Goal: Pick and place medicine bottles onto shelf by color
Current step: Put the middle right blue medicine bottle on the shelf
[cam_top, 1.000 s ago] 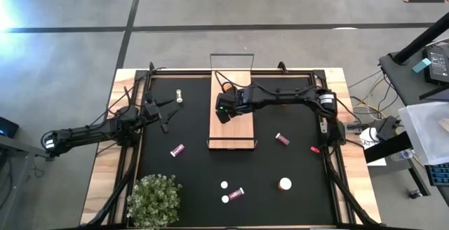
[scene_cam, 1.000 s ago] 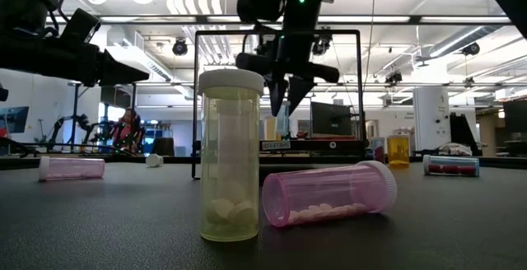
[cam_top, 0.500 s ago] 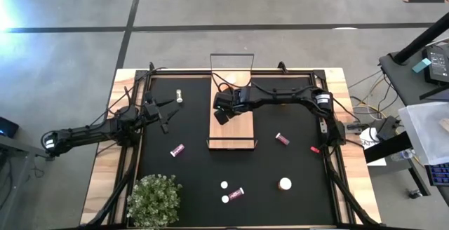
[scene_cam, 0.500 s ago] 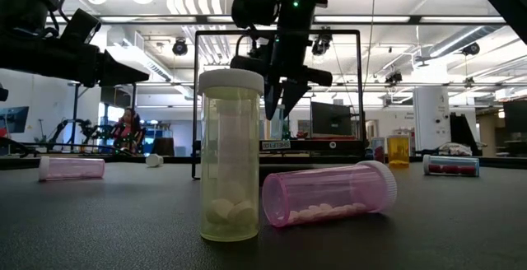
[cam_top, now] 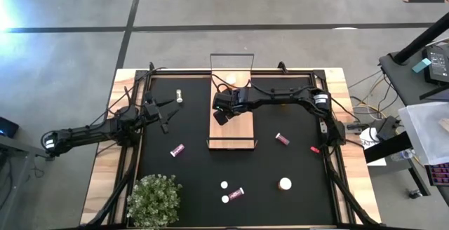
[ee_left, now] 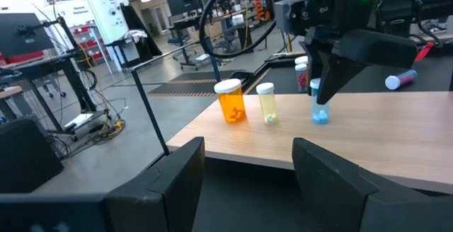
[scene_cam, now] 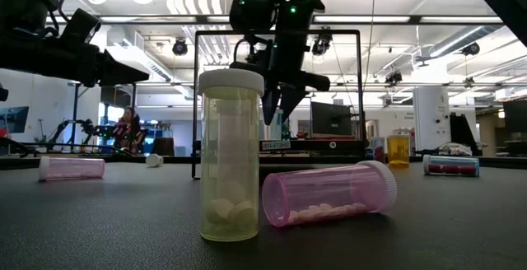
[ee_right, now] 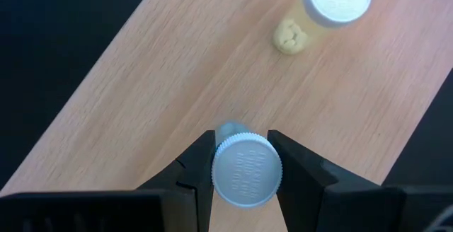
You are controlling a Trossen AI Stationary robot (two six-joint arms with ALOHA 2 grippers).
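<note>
High view, shelf: the light-wood shelf (cam_top: pixel 231 125) lies lengthwise in the middle of the desk (cam_top: pixel 196 181), its black wire frame standing at the far end.
Shelf contents: an amber bottle (ee_left: pixel 231 101), a pale yellowish bottle (ee_left: pixel 267 103) and a blue bottle (ee_left: pixel 320 103) stand upright in a row near the shelf's far end, each with pills at the bottom.
Right pincer: the right pincer (ee_right: pixel 246 163) hangs over the far half of the shelf, clenched on the white cap of the blue bottle; the cap sits squarely between its two dark fingers.
Bottle to shelf: the left wrist view shows the blue bottle's base down at the board, though whether it touches I cannot tell.
Neighbour: the pale yellowish bottle stands just beside the held one, apart from the fingers.
Left pincer: the left pincer (cam_top: pixel 165 112) waits over the desk's left side, near the far edge, fingers released and holding nothing.
Loose bottles, near edge: a pale bottle (scene_cam: pixel 230 156) stands upright just beside a pink bottle (scene_cam: pixel 329 193) lying on its side, both holding white pills.
Loose bottles, elsewhere: a pink one (cam_top: pixel 177 149) lies left of the shelf and a dark pink one (cam_top: pixel 282 139) lies right of it.
Open room: the near half of the shelf is bare wood, and black mat lies open on both sides of it.
Corner: a green plant (cam_top: pixel 154 198) sits at the desk's near left corner.
</note>
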